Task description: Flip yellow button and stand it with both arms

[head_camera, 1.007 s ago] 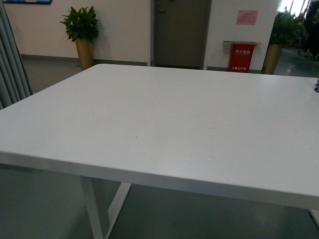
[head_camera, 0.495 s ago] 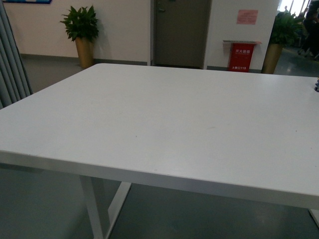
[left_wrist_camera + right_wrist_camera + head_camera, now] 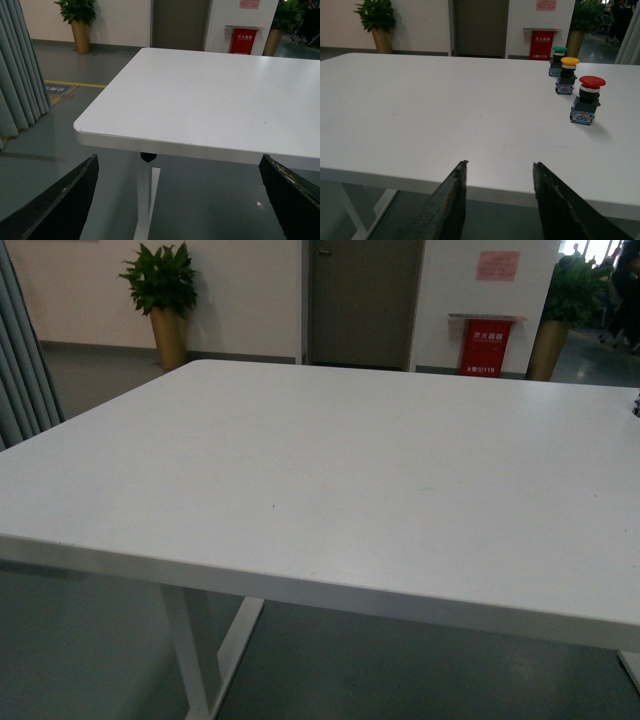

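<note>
Right pincer (image 3: 499,200) spread, empty; yellow button (image 3: 567,75) upright on desk (image 3: 445,110), well ahead. Left pincer (image 3: 177,200) spread wide, empty.

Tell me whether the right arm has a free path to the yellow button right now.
Probably yes. In the right wrist view the right gripper is open at the table's near edge, with bare tabletop ahead. The yellow button stands upright between the red button and green button, which stand well apart from it.
</note>
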You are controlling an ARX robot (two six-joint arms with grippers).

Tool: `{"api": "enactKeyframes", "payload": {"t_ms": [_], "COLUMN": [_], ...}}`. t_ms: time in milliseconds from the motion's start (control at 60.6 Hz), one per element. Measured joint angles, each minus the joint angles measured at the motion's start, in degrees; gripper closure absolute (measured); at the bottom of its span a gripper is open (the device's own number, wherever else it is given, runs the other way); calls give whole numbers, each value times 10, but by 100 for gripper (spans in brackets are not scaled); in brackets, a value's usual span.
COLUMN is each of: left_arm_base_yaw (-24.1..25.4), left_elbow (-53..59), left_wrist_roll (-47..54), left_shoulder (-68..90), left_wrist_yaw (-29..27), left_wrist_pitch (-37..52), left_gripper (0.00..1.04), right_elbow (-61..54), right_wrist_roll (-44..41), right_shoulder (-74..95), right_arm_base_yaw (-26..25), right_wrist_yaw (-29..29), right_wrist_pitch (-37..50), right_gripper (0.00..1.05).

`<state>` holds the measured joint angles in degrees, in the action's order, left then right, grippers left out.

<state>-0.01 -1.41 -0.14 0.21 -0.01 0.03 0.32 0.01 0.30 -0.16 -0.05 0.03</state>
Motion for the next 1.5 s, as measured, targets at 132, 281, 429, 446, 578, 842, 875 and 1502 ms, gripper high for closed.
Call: {"api": "enactKeyframes", "payload": {"t_ms": [132,281,429,446,578,842,875,1502], "left_arm_base_yaw": [0,0,0,0,0,0,0,0], "left_elbow": [0,0,0,0,0,0,0,0], "left_wrist_roll": [0,0,0,0,0,0,0,0], "left_shoulder": [0,0,0,0,0,0,0,0], "left_wrist_yaw": [0,0,0,0,0,0,0,0], "left_wrist_pitch": [0,0,0,0,0,0,0,0], "left_gripper": [6,6,6,6,6,6,6,6], "right_elbow": [0,0,0,0,0,0,0,0], "right_wrist_roll": [0,0,0,0,0,0,0,0], "right_shoulder": [0,0,0,0,0,0,0,0], "right_arm_base_yaw": [0,0,0,0,0,0,0,0], "right_wrist_yaw": [0,0,0,0,0,0,0,0], "right_wrist_pitch": [0,0,0,0,0,0,0,0], "right_gripper": [32,6,7,7,7,7,7,7]}}
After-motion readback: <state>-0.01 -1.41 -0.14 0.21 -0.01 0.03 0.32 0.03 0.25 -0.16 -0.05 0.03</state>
